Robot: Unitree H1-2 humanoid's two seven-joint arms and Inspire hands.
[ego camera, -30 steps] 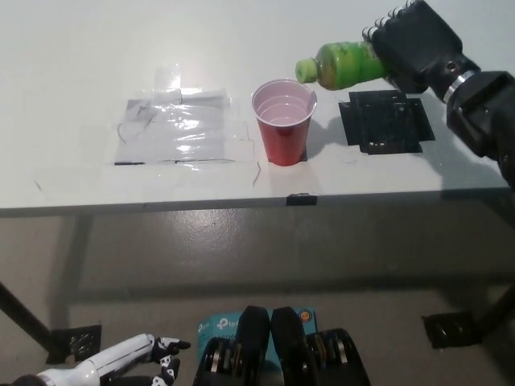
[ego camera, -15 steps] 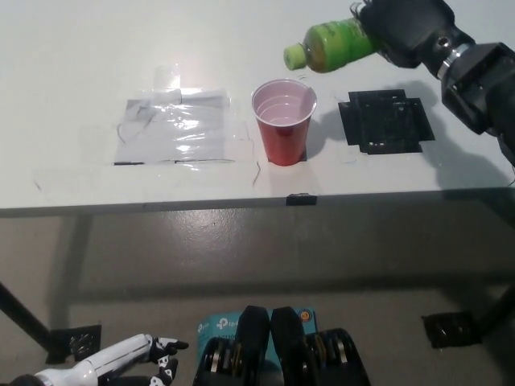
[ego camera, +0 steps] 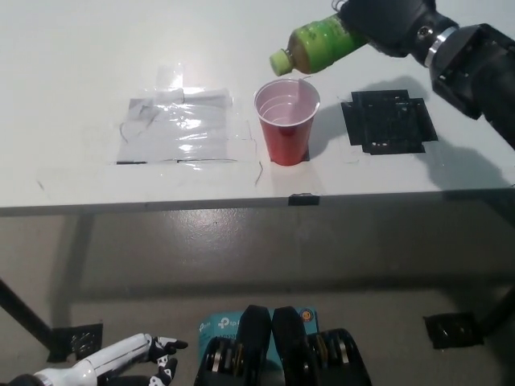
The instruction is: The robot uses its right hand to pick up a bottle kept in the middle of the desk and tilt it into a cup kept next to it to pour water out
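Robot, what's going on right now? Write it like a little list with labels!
right hand: black right hand holds the green bottle, up above the desk
bottle: tilted, cap end lowest, near the cup's far rim
cup: red cup upright on the white desk
water: no stream visible
left hand: white left hand rests low at lower left, holding nothing
other: black tape patch right of the cup; clear tape patch to its left

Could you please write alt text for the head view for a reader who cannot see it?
The black right robot hand holds a green bottle tilted, cap end down, above a red cup on a white desk. The white left robot hand rests low, under the desk edge.
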